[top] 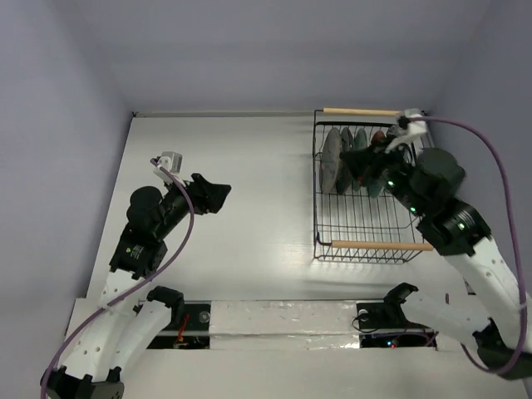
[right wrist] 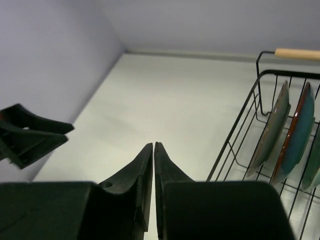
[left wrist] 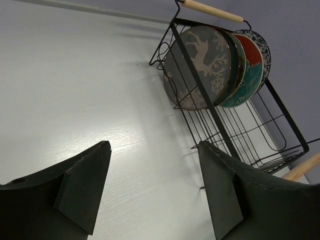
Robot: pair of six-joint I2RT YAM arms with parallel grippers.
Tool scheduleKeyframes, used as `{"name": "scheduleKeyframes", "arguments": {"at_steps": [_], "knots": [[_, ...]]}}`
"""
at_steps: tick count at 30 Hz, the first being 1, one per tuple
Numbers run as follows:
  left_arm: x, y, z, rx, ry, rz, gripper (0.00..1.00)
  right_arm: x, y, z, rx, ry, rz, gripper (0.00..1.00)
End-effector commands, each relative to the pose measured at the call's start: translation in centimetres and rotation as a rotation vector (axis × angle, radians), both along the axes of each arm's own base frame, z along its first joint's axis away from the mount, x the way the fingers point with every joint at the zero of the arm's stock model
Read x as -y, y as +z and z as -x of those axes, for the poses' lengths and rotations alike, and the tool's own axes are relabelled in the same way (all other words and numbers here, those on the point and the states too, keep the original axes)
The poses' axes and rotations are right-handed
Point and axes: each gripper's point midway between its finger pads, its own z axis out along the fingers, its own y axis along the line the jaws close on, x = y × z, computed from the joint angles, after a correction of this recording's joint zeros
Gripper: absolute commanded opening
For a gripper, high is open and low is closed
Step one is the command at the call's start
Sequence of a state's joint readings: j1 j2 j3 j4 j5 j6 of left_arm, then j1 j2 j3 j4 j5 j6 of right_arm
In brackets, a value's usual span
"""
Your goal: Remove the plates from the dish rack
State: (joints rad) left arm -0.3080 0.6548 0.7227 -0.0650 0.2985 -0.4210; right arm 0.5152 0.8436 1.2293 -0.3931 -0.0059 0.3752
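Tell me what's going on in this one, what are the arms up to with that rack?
Two arms are set to unload plates from a black wire dish rack on the right side of the table. The plates stand upright at its far end, the deer plate leftmost. The right gripper is over the rack by the plates, fingers shut on nothing. The left gripper hovers open above the table, left of the rack. Neither holds a plate, so unloading looks not yet begun.
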Motion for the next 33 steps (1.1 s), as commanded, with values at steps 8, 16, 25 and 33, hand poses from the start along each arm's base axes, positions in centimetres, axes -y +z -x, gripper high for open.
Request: {"name": "scheduleKeyframes", "arguments": {"at_steps": [8,16,25,33], "knots": [[-0.5,1.4,1.3,0.077,0.0,0.0,0.37,-0.1,-5.8,-5.7,-0.194,-0.293,0.313,0.0],[-1.6,-0.4,1.7,0.031,0.05,-0.034,0.0,1.0,-7.9,-7.7,-0.27,-0.429,0.426,0.06],[-1.4,-0.6,1.9,0.036,0.037,-0.038,0.35,1.8,-10.1,-11.4,-0.342,-0.455,0.483,0.45],[-1.3,-0.4,2.3,0.047,0.027,-0.028,0.53,1.7,-12.1,-15.6,-0.394,-0.487,0.518,0.4]]}}
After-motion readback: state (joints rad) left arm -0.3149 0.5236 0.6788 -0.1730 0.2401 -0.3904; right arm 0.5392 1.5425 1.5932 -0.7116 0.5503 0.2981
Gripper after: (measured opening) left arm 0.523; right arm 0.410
